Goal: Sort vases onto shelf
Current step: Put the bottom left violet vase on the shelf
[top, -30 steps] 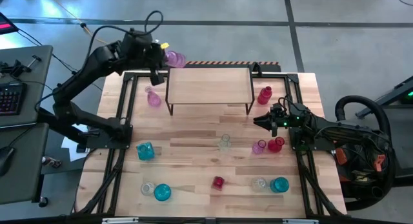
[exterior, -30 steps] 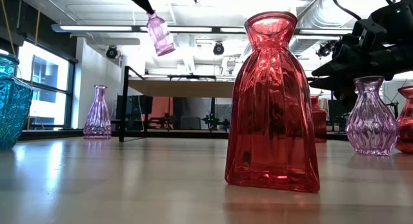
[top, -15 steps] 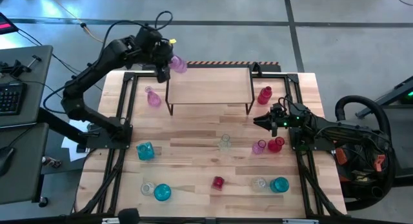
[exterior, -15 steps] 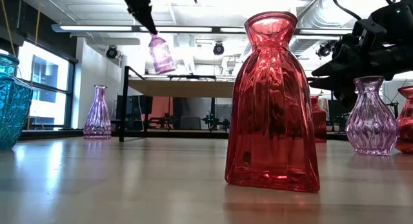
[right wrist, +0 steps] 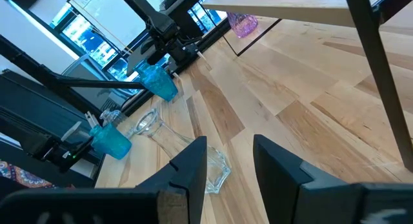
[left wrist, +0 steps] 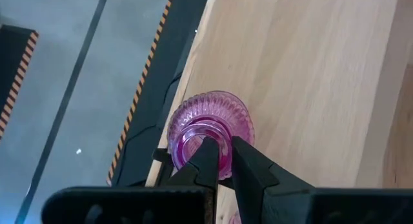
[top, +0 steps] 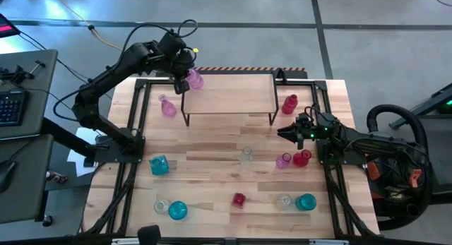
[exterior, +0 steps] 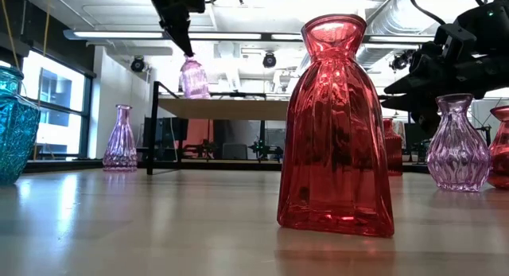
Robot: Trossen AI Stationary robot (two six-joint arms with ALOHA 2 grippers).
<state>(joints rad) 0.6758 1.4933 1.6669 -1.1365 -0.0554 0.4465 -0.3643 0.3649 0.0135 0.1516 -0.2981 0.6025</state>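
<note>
Placing pink vase (top: 194, 80) at shelf (top: 233, 94) far-left corner, left gripper (left wrist: 219, 161) clamped on its rim; next: release. Right gripper (right wrist: 229, 161) parted, idle.

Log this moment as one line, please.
left end effector: shut on pink vase rim, at shelf left corner | right end effector: open, waiting near right side

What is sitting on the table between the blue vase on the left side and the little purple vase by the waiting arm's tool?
Seen from above, one clear vase stands between the teal vase and the purple vase near the right tool; otherwise bare table.
</note>
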